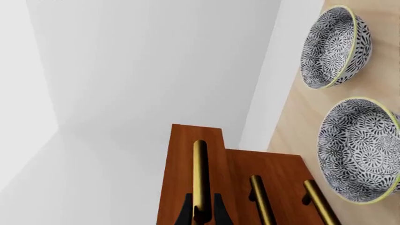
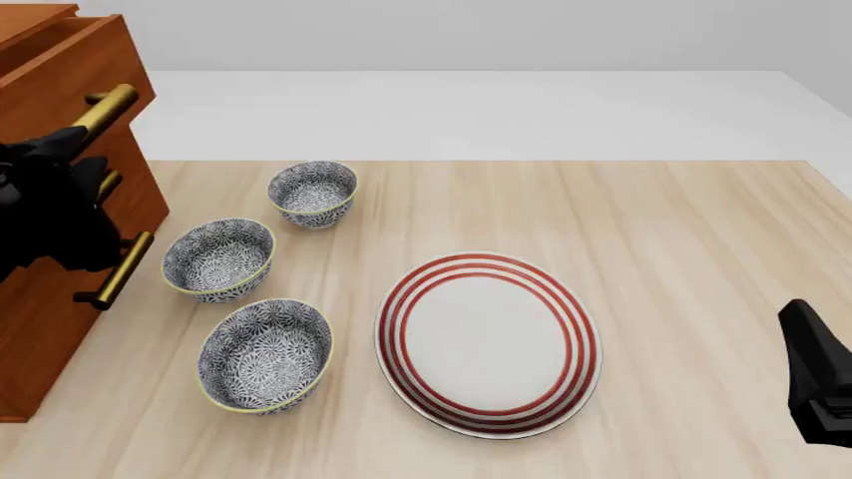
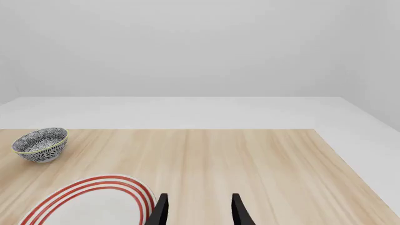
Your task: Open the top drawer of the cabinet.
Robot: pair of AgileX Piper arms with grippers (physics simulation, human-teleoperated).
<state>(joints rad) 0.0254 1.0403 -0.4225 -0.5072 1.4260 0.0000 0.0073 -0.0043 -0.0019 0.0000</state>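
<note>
Brass handle [image 1: 200, 176] of the top drawer [image 1: 195, 154] sits between left hand [image 1: 203, 211] fingers.

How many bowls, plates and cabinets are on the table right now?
Patterned bowls: 3
Red-striped plate: 1
Cabinet: 1
Total: 5

The left gripper [image 1: 201, 216] is being held at the far left of the scene, its two dark fingers [image 1: 185, 213] closed around the brass handle [image 1: 200, 176] of the top drawer [image 1: 187, 187]. The right gripper [image 3: 197, 211] is being kept low at the near right, its fingers parted and nothing held between them.
</note>
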